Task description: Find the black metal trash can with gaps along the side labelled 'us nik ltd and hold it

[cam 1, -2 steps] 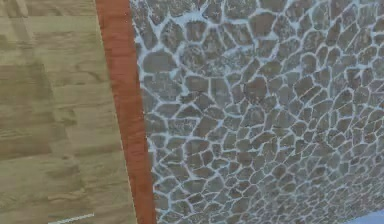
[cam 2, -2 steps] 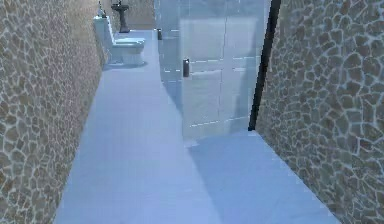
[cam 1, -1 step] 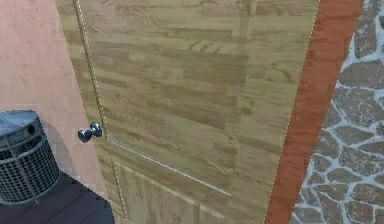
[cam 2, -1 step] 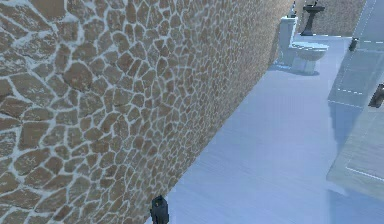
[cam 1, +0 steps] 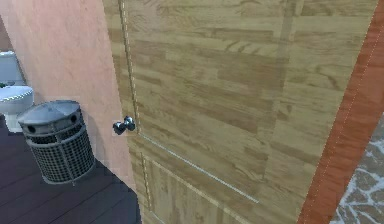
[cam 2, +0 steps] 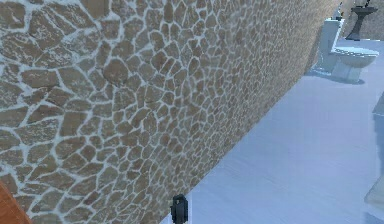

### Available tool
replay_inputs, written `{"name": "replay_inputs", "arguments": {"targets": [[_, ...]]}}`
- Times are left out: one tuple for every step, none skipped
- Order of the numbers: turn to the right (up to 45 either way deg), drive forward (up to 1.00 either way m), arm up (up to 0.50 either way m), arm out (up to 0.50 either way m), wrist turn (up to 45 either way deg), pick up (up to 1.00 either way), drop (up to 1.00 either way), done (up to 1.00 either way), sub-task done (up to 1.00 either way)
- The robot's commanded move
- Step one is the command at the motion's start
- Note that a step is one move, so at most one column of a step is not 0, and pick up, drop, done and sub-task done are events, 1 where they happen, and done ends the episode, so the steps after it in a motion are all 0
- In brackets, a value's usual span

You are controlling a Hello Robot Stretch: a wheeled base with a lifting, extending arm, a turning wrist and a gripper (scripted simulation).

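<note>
While the trash can [cam 1: 57, 140] stands at the forward view's left, past the door [cam 1: 230, 100] | steer wide of the door edge, square up before reaching | gripper [cam 2: 179, 208] load: cannot tell.

No lettering can be read -- anywhere.
</note>
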Motion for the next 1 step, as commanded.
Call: {"name": "replay_inputs", "arguments": {"targets": [[0.0, 0.00, 0.08, 0.00, 0.0, 0.00, 0.00, 0.00, 0.00]]}}
